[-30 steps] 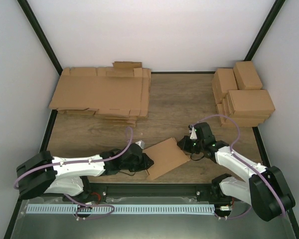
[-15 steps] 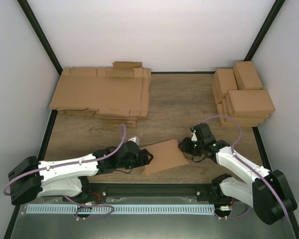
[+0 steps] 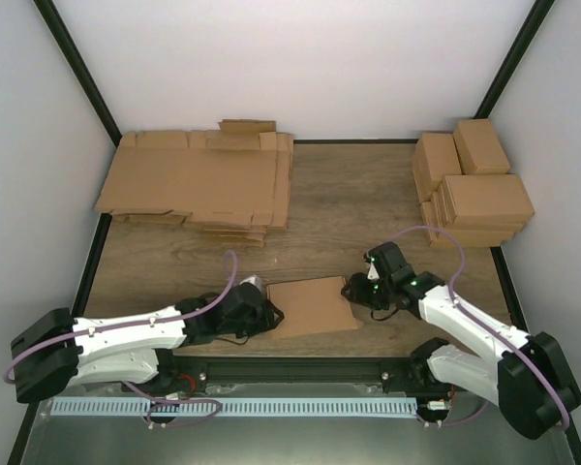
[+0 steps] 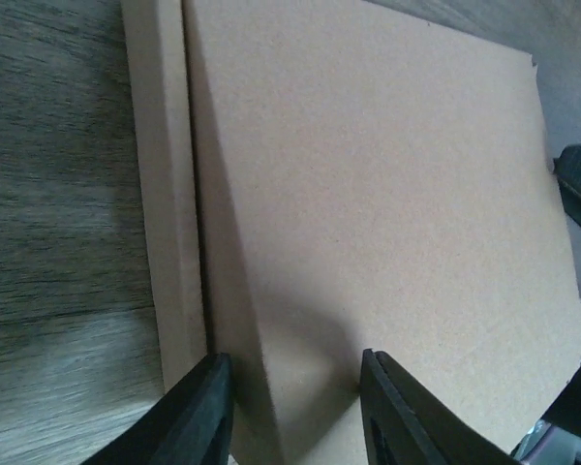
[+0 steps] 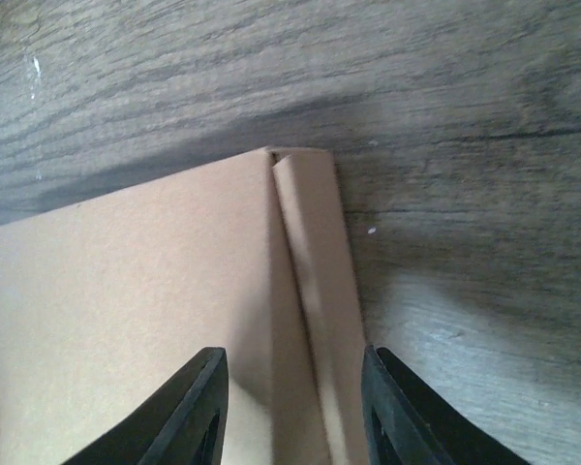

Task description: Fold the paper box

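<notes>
Left tool (image 4: 295,373) and right tool (image 5: 292,368) both spread, straddling ends of the flat, closed brown paper box (image 3: 313,305)

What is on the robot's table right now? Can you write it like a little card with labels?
paper box: brown, lying flat on the wooden table between the two arms
left arm: reaches to the box's left edge; jaws apart, with that edge showing between them
right arm: at the box's right edge; jaws apart, with a folded side strip between them
back left: pile of flat cardboard sheets
back right: stacked closed boxes
</notes>
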Controlling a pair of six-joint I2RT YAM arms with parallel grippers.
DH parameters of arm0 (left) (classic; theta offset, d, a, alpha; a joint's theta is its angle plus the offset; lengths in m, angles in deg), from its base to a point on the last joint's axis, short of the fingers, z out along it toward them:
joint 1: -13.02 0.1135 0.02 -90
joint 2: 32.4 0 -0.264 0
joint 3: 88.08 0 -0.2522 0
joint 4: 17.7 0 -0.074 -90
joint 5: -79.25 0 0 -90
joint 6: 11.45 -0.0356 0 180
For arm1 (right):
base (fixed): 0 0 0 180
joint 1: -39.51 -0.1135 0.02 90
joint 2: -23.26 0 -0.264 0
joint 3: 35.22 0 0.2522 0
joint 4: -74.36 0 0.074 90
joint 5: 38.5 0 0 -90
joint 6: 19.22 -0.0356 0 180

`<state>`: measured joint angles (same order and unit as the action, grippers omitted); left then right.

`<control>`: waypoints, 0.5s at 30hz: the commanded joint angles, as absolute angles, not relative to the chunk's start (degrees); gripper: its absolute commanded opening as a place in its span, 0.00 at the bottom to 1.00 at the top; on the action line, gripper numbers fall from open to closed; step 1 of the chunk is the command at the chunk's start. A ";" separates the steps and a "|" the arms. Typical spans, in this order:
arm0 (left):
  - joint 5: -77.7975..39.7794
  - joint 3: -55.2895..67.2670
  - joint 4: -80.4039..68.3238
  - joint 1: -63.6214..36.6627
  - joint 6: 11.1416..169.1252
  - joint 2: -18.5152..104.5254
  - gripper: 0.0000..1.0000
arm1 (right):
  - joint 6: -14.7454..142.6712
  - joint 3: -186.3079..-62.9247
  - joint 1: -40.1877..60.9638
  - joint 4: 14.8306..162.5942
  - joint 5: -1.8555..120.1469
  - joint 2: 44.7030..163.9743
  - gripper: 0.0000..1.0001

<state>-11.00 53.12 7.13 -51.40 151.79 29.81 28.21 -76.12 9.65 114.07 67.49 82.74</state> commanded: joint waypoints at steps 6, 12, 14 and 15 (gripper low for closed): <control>-10.40 53.57 4.20 -51.09 151.03 31.00 0.25 | 27.01 -76.47 9.10 115.15 75.12 79.54 0.36; -10.55 53.55 3.18 -51.05 150.84 31.86 0.24 | 24.86 -75.46 9.03 115.32 77.36 76.97 0.27; -10.72 53.41 2.66 -51.05 150.72 32.30 0.24 | 23.84 -74.54 9.05 114.27 79.02 76.79 0.28; -10.74 53.27 2.51 -51.05 150.61 32.68 0.24 | 23.18 -73.89 9.10 113.60 79.98 76.86 0.28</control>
